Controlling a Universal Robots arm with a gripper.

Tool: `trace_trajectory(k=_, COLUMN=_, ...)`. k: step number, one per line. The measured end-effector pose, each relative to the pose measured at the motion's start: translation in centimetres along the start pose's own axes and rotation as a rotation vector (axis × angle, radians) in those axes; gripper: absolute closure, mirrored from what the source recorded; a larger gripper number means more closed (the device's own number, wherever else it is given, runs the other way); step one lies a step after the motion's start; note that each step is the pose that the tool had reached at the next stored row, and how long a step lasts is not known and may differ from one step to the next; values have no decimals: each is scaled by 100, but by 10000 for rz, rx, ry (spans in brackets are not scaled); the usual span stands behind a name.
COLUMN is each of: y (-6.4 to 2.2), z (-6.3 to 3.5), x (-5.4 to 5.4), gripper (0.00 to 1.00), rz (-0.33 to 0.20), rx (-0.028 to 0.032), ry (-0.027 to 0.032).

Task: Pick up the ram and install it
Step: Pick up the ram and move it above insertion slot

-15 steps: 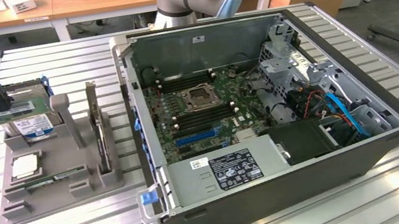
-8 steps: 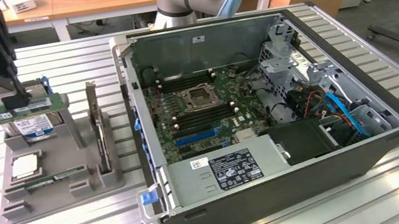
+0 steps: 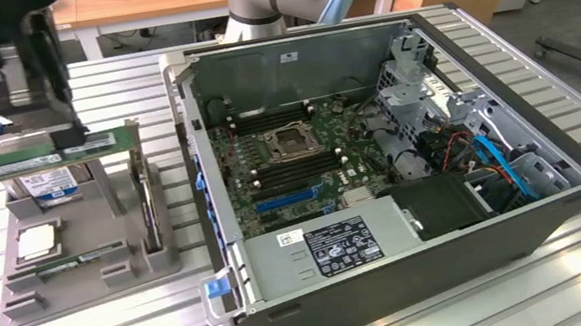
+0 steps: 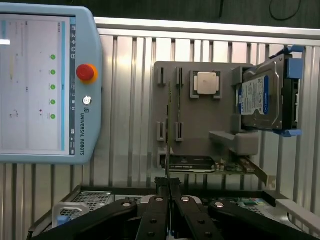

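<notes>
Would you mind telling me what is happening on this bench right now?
The robot arm's gripper is shut on the ram, holding the green stick level above the grey parts holder, just over the hard drive. A second ram stick lies in the holder. The open computer case sits to the exterior view's right with its motherboard exposed. The held ram is not yet in a slot.
</notes>
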State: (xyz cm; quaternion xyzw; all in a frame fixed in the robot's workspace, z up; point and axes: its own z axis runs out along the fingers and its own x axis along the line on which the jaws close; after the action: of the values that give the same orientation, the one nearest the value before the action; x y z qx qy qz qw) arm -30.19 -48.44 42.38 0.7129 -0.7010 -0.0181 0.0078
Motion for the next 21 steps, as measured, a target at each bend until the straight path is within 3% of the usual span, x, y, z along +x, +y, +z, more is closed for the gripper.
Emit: trace_trajectory(k=21, y=-950, z=-35, x=16, gripper=88, rz=-32, rx=-1, ry=-4)
